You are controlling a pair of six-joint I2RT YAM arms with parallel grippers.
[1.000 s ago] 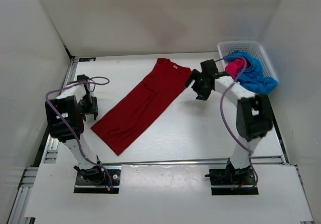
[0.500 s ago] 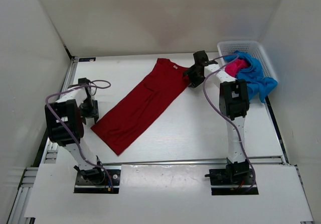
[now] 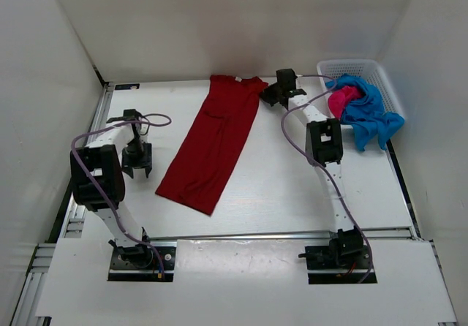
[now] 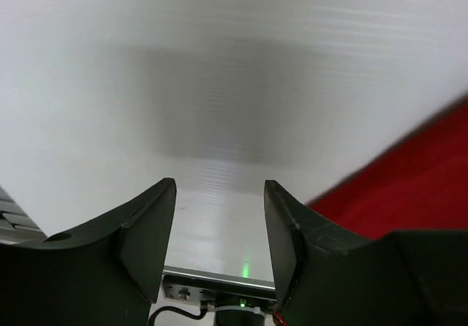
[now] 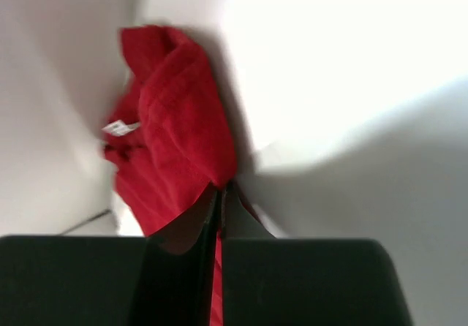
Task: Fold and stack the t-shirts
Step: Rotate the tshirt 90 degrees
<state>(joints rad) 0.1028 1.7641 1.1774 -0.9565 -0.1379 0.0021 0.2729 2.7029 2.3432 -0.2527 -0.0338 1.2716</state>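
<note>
Your right gripper (image 3: 265, 96) is pinched shut on the far shoulder of the long dark red cloth t-shirt (image 3: 213, 145) — it stretches toward you, hem just right of your half-open, empty left gripper (image 3: 137, 171).

A robotics lab test cell: plain white walls (image 3: 44, 63) box in a white table (image 3: 292, 187); a left arm (image 3: 95, 176) and a right arm (image 3: 324, 139) stand bolted at its near edge by a metal rail (image 3: 241, 236).

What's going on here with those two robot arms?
The right gripper is shut on the dark red t-shirt at its collar end, near the far edge of the table. The left gripper hangs open over bare table beside the shirt's lower end. The pink t-shirt and blue t-shirt are heaped in the white basket.
</note>
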